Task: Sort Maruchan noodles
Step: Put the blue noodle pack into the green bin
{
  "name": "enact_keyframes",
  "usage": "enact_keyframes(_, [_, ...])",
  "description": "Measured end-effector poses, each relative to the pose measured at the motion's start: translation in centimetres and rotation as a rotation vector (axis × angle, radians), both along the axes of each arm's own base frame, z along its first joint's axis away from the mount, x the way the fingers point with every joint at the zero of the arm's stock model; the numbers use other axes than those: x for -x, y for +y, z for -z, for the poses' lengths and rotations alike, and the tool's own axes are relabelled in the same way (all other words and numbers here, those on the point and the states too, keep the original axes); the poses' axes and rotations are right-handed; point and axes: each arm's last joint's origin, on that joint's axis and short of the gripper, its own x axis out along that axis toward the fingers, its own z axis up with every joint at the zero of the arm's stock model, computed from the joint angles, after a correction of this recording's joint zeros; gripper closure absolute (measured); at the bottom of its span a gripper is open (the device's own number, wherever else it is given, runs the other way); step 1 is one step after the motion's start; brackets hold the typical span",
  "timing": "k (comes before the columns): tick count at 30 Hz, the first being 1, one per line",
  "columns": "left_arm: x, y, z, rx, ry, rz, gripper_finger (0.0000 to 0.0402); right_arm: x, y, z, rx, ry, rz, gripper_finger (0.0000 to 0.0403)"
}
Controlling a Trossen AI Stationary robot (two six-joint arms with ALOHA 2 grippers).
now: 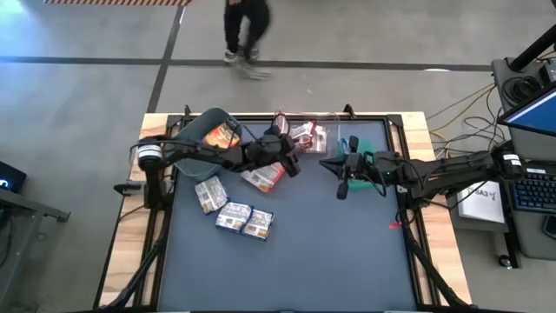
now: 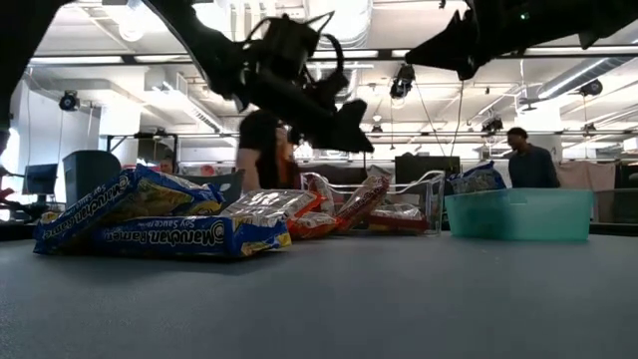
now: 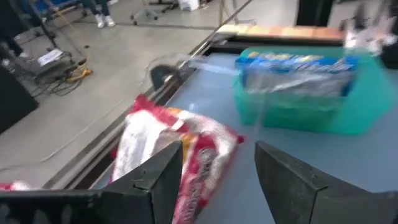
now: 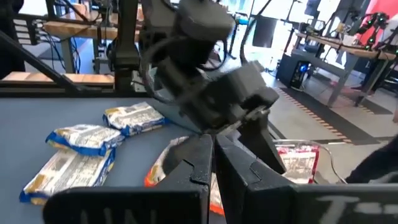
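Scattered over the wide dark grey table top [image 1: 287, 269]: blue-and-white crinkly plastic ramen packets [image 1: 245, 220] lying flat near the left-centre, an orange-red packet [image 1: 264, 176] just under the left arm, maroon-and-white ones in the clear bin [image 1: 306, 133] at the back edge, one blue packet in the teal-green bin [image 3: 298, 109]. Likely light, slick-wrapped and brittle inside, so best pinched across the short width mid-body; long axes of the blue packets run roughly left-right, slightly skewed. Left gripper [image 3: 217, 180] raised over the clear bin, fingers parted and empty above a maroon-and-white packet [image 3: 180, 146]; right gripper [image 4: 213, 163] clenched on nothing, hovering right of centre.
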Motion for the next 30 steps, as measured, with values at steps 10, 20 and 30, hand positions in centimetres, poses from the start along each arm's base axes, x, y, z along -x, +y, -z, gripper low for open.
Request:
enact_keyframes(10, [-4.3, 1.6, 0.1, -0.023, -0.045, -0.01, 0.0219, 0.1, 0.0, 1.0, -0.019, 0.025, 0.004, 0.0394])
enact_keyframes(20, [-8.1, 3.4, 2.0, -0.106, 0.141, -0.158, 0.0219, 0.1, 0.0, 1.8, -0.079, 0.066, 0.013, 0.0394])
enact_keyframes(30, [-7.9, 3.9, 2.6, -0.14, 0.198, -0.243, 0.0244, 0.1, 0.0, 1.8, -0.085, 0.065, 0.013, 0.0394])
